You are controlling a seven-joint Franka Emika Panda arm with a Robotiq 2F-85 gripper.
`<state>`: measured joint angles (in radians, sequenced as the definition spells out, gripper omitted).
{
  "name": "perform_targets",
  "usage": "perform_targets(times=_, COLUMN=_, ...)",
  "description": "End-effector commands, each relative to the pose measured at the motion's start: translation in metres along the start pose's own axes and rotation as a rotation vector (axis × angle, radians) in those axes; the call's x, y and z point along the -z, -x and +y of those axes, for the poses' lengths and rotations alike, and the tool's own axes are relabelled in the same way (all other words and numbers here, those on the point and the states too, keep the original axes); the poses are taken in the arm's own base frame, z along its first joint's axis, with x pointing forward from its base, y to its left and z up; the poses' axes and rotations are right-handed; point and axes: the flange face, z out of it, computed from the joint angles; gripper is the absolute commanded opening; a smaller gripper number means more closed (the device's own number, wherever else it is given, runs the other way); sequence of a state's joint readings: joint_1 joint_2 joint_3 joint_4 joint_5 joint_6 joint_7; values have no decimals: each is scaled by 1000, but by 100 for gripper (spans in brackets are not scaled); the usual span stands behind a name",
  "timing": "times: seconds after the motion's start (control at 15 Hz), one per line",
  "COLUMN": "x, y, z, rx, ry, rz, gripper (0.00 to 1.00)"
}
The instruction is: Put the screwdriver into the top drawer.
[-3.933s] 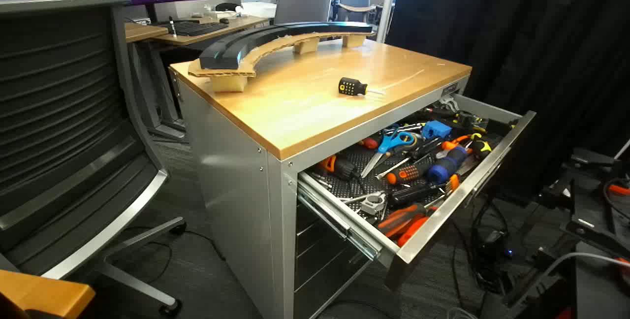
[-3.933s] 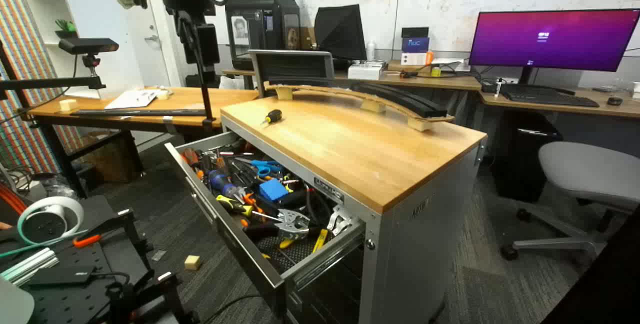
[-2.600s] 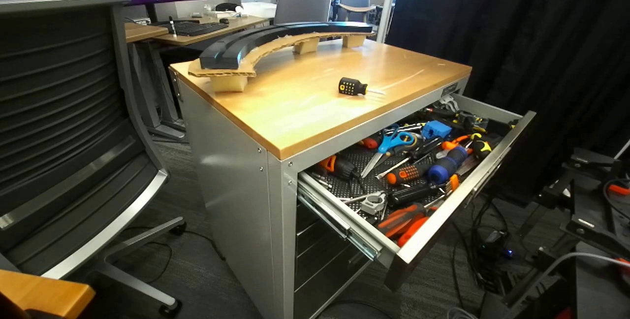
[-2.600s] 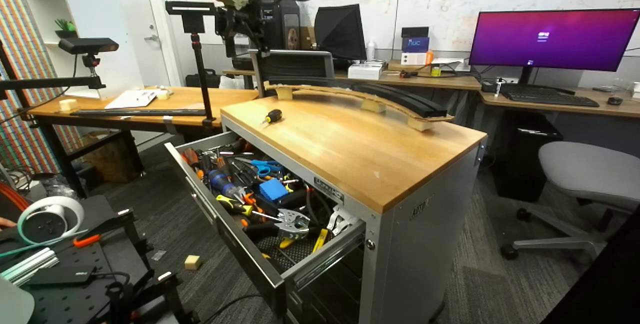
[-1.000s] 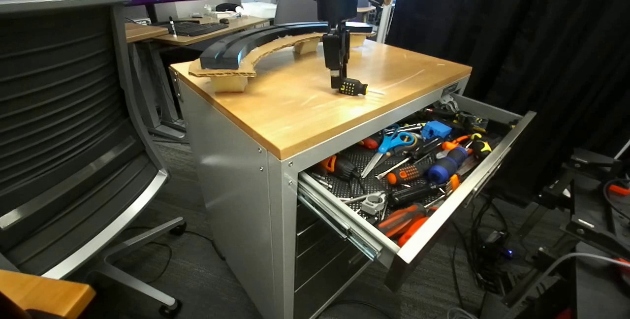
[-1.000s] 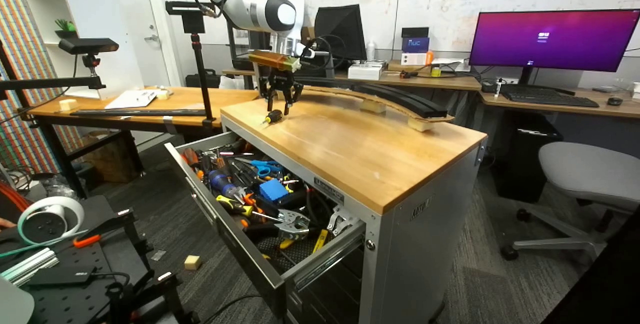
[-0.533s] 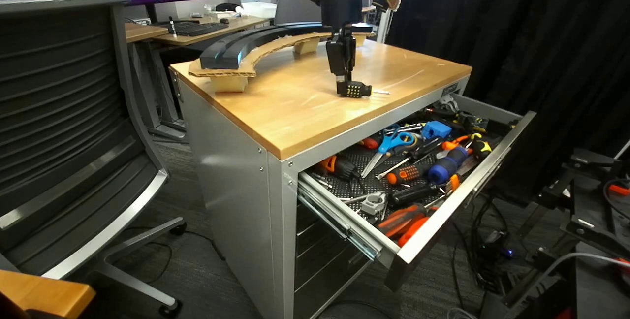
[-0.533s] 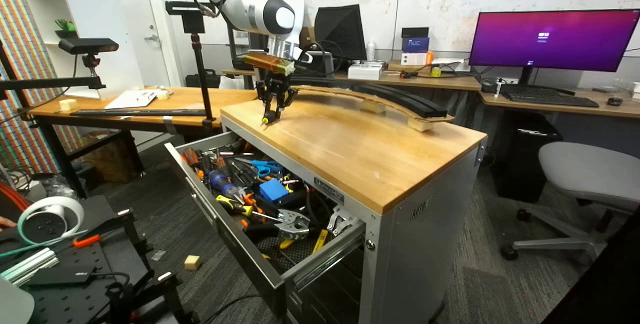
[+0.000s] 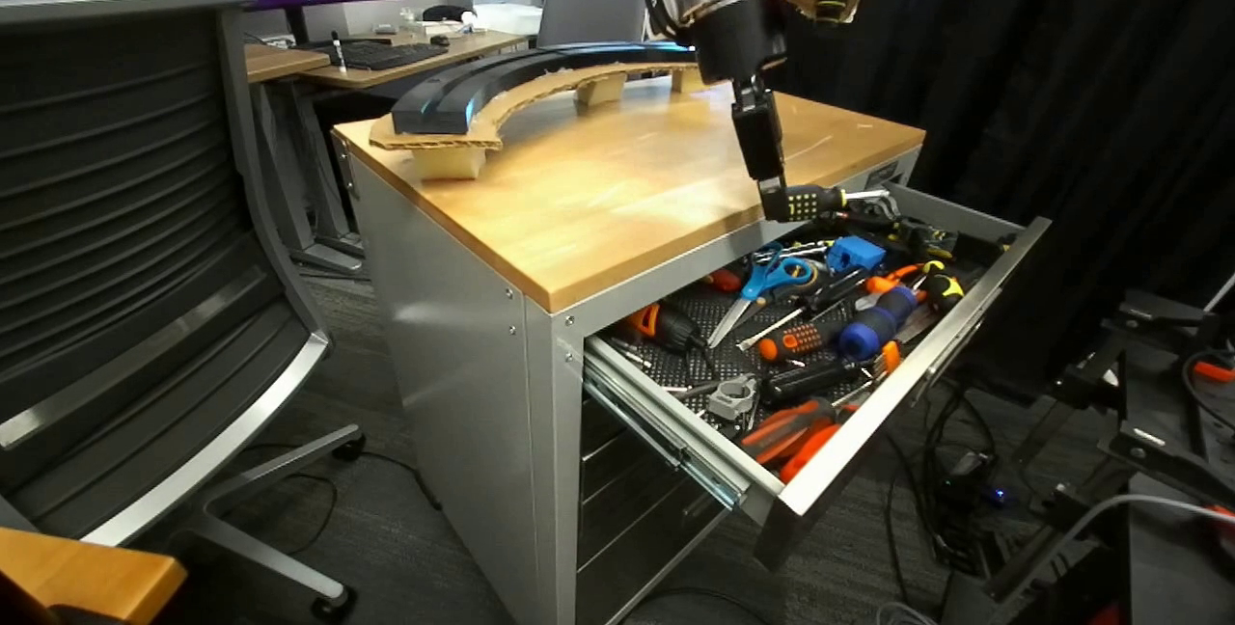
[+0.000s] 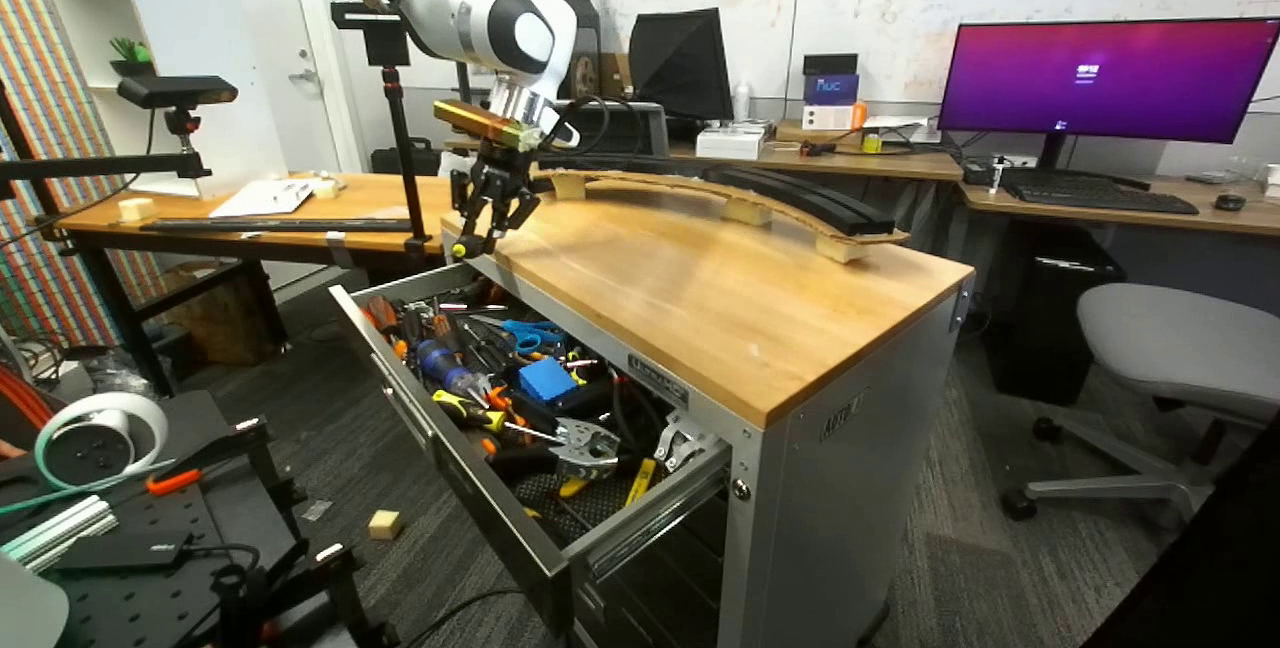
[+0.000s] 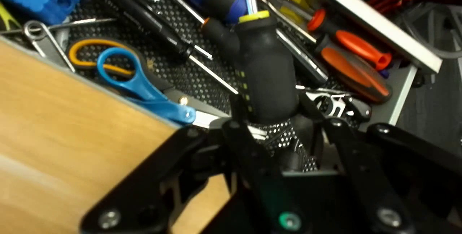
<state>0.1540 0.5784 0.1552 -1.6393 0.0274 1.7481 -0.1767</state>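
The screwdriver (image 11: 269, 71) sits between the jaws, over the drawer (image 9: 912, 366) and just beyond the counter (image 9: 589, 210). In the wrist view, scissors (image 11: 155, 98) lie in the drawer left of the jaws, a tool handle (image 11: 355, 72) right of the jaws. In an exterior view, a strip (image 9: 521, 77) raised on blocks (image 9: 449, 164) on the counter lies behind and left of the jaws.

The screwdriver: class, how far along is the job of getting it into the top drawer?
Done: the top drawer stands open, and the screwdriver is off the wooden top.
In hand: the gripper grips its handle, with tools showing behind it in the wrist view.
Left: lowering it among those tools and letting go, since it hangs above them.
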Motion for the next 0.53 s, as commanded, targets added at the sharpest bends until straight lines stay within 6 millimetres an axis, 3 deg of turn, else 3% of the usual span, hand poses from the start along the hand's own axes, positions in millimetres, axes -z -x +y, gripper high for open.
perform_targets(times=0.0, x=-6, y=26, z=-18, rx=55, ry=-7, rz=-25, gripper=62)
perform_targets(times=0.13, x=-11, y=37, z=-17, rx=24, ry=2, rz=-40, gripper=76)
perform_targets(times=0.33, x=-35, y=64, z=-6, rx=-92, ry=-60, rz=-82, gripper=99)
perform_targets(times=0.47, x=-58, y=90, z=1, rx=-186, ry=-154, rz=-104, gripper=100)
